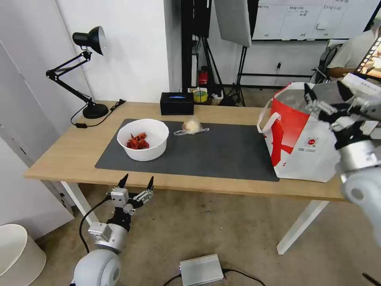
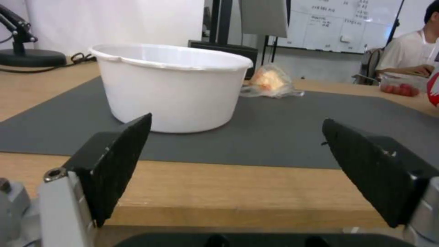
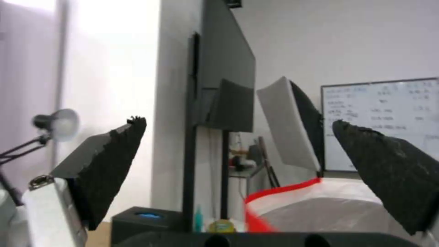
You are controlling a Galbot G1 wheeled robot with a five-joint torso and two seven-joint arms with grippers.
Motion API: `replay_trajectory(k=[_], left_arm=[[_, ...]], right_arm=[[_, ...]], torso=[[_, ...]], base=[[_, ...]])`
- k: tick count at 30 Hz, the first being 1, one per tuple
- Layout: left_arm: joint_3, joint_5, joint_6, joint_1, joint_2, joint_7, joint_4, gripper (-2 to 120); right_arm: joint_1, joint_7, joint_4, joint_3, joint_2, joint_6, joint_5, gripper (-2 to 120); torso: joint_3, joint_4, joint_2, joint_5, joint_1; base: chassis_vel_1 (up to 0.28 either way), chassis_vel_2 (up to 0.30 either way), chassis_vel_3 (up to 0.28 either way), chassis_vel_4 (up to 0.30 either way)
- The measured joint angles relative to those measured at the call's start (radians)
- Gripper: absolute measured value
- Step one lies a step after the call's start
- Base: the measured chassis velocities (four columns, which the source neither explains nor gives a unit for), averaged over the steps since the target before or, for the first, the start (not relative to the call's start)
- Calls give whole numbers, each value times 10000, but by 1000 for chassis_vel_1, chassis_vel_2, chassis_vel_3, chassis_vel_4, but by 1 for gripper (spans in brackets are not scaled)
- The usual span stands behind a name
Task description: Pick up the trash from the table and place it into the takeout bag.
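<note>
Task status: partly complete, judged from the present layout. Two items of trash remain on the counter (image 1: 59,159). The white bowl (image 1: 143,139), holding red shells (image 1: 137,142), stands on the near-left part of the dark grey mat (image 1: 222,153). The clear bag with a beige lump (image 1: 191,126) lies on the far edge of the mat, just beyond and to the right of the bowl, apart from it. The takeout bag (image 1: 301,137) stands upright at the right end of the counter, partly on the mat's right edge, mouth open, foil lining exposed. Its contents cannot be determined. In the left wrist view, a clear box with red contents (image 2: 398,85) sits far off near the bag's red edge; whether it rests on the counter or elsewhere cannot be told. No crumpled tissue is seen on the mat. The right claw (image 1: 327,99) is raised over the open mouth of the takeout bag, fingers spread and holding nothing, a pose consistent with a release into the bag. The left claw (image 1: 137,183) is parked below and in front of the counter's near edge, fingers spread and empty, facing the bowl. Remaining work, at minimum: transfer the bowl and the clear bag into the takeout bag. The black box (image 1: 177,103) and desk lamp (image 1: 85,71) at the counter's far side are not trash.
</note>
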Motion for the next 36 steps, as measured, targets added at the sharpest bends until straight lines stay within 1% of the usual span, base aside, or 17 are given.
replay_trajectory(k=[1, 5, 6, 9, 10, 13, 14, 16, 18, 19, 21, 23, 24, 28, 29, 33, 36], left_arm=[[0, 0, 0, 0, 0, 0, 0, 100], [-4, 22, -81, 1, 0, 1, -30, 100], [-4, 22, -81, 1, 0, 1, -30, 100], [-35, 39, -107, 7, 19, -1, -69, 100], [-35, 39, -107, 7, 19, -1, -69, 100], [-113, 41, -125, 24, 58, -2, -106, 100], [-113, 41, -125, 24, 58, -2, -106, 100], [-142, 41, -126, -4, 76, -1, -107, 100], [-124, 40, -126, -53, 86, -1, -105, 100], [-124, 40, -126, -53, 86, -1, -105, 100], [-38, 3, -117, -82, 93, -1, -120, 100], [8, -25, -93, -123, 82, -3, -141, 100], [8, -25, -93, -123, 82, -3, -141, 100], [-2, -45, -70, -163, 64, -6, -144, 100], [-2, -45, -70, -163, 64, -6, -144, 100], [-71, -70, -59, -196, 65, -9, -124, 100], [-94, -74, -56, -199, 67, -10, -123, 100]], right_arm=[[0, 0, 0, 0, 0, 0, 0, 100], [-581, -184, 276, -89, 697, 349, -863, 100], [-581, -184, 276, -89, 697, 349, -863, 100], [-965, -203, 319, -152, 1226, 510, -1454, 100], [-965, -203, 319, -152, 1226, 510, -1454, 100], [-1501, -199, 210, -184, 1899, 813, -1961, 100], [-1501, -199, 210, -184, 1899, 813, -1961, 100], [-1941, -187, 14, -238, 2342, 1144, -2387, 100], [-2310, 131, -107, -292, 2718, 1357, -2904, 100], [-2310, 131, -107, -292, 2718, 1357, -2904, 100], [-2562, 678, -108, -377, 2927, 1379, -3357, 100], [-2792, 1163, -2, -434, 3055, 1173, -3710, 100], [-2792, 1163, -2, -434, 3055, 1173, -3710, 100], [-3336, 1926, 470, -500, 3103, 261, -4009, 100], [-3336, 1926, 470, -500, 3103, 261, -4009, 100], [-3740, 2751, 1102, -683, 3180, -632, -3695, 100], [-3896, 2815, 1302, -727, 3224, -828, -3723, 100]], torso=[[0, 0, 0, 0, 0], [0, 0, 1, 2, 1], [0, 0, 1, 2, 1], [0, 2, 1, 0, 1], [0, 2, 1, 0, 1], [0, 1, 1, 1, 1], [0, 1, 1, 1, 1], [0, 1, 0, 3, 0], [0, 0, 0, 2, 1], [0, 0, 0, 2, 1], [0, 0, -1, 1, 1], [0, 0, 0, 3, 0], [0, 0, 0, 3, 0], [1, 0, -1, 1, 0], [1, 0, -1, 1, 0], [1, 0, 0, 1, 0], [0, 1, 0, 1, 0]], base=[[0, 0, 0, 0], [0, 0, 0, 0], [0, 0, 0, 0], [0, 0, 0, 0], [0, 0, 0, 0], [0, 0, 0, 0], [0, 0, 0, 0], [0, 0, 0, 0], [0, 0, 0, 0], [0, 0, 0, 0], [0, 0, 0, 0], [0, 0, 0, 0], [0, 0, 0, 0], [0, 0, 0, 0], [0, 0, 0, 0], [0, 0, 0, 0], [0, 0, 0, 0]])
